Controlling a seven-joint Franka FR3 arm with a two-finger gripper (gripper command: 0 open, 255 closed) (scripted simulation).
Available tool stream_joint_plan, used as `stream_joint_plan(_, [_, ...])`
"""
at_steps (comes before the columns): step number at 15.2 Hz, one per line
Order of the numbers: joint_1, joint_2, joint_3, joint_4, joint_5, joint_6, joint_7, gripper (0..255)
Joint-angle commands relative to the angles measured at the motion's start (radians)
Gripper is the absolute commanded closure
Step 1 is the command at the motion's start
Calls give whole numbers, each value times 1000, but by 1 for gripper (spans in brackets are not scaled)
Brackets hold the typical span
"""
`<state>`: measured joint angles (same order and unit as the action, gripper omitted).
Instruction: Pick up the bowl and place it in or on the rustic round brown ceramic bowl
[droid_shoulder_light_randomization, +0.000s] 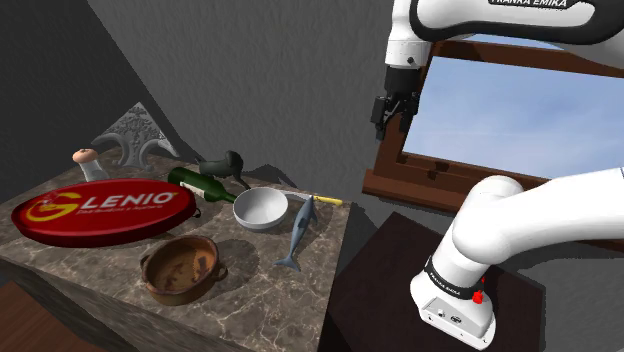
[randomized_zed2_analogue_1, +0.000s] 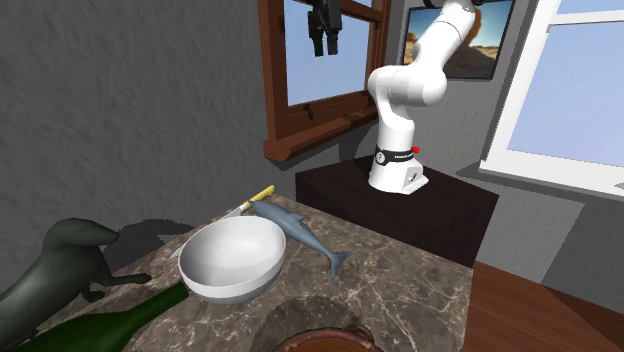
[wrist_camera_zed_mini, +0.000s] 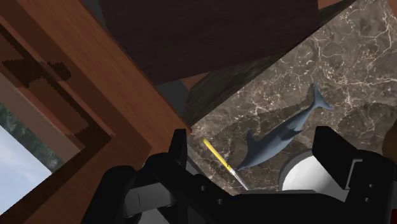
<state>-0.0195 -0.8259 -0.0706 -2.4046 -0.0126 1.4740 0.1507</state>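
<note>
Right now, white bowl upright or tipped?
Upright. The white bowl sits on its base on the table, rim up, inside empty.

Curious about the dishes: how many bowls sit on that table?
2: a white round bowl beside the grey fish, and a rustic brown round bowl nearer the shoulder camera.

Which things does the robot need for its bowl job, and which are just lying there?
For the job: white bowl, brown bowl with handles, the robot's open fingers.

Just lying about: grey fish, green bottle, red oval sign, yellow-handled tool, dark animal figure.
</note>
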Motion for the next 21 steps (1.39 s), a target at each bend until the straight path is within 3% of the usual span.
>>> stream_joint_plan(1, [0,0,0,0,0,0,0,0])
stream_joint_plan(11, [33,283,23,-56,63,337,40,0])
stream_joint_plan(21, [68,652,42,34,132,618,52,0])
